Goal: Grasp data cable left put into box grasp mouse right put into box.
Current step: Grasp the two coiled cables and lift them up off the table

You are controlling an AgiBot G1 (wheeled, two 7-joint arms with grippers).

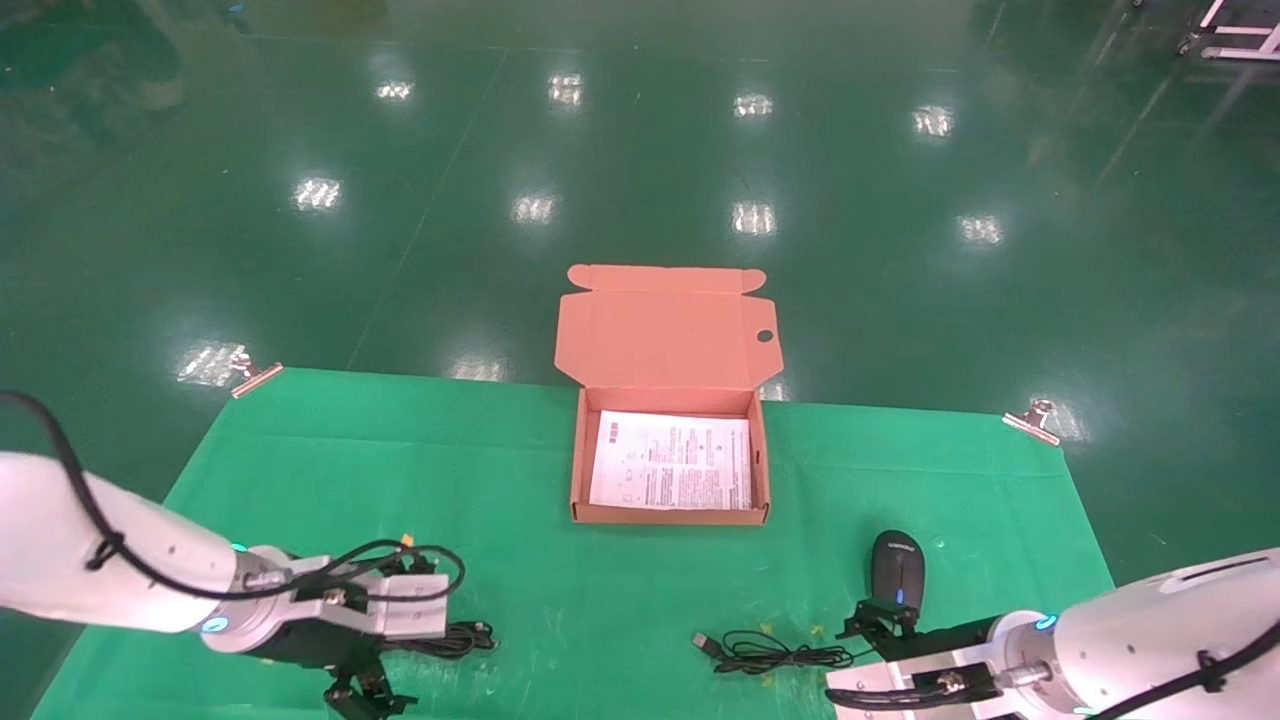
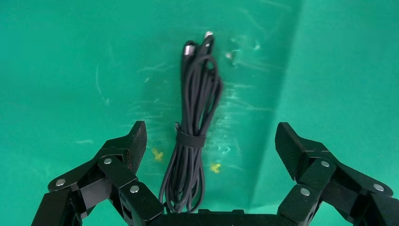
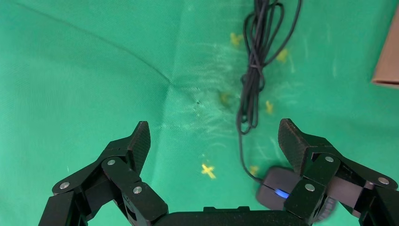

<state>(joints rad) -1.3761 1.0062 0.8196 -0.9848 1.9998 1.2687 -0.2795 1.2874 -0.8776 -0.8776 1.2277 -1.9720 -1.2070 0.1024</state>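
data cable (image 2: 192,132) lies between the spread left hand's (image 2: 211,146) fingers.

In the head view the left gripper (image 1: 365,690) covers most of the data cable (image 1: 462,637) — only its end pokes out. The right gripper (image 3: 214,141) hides part of the mouse (image 3: 276,188) in its wrist view — the printed sheet (image 1: 672,462) is unreadable.
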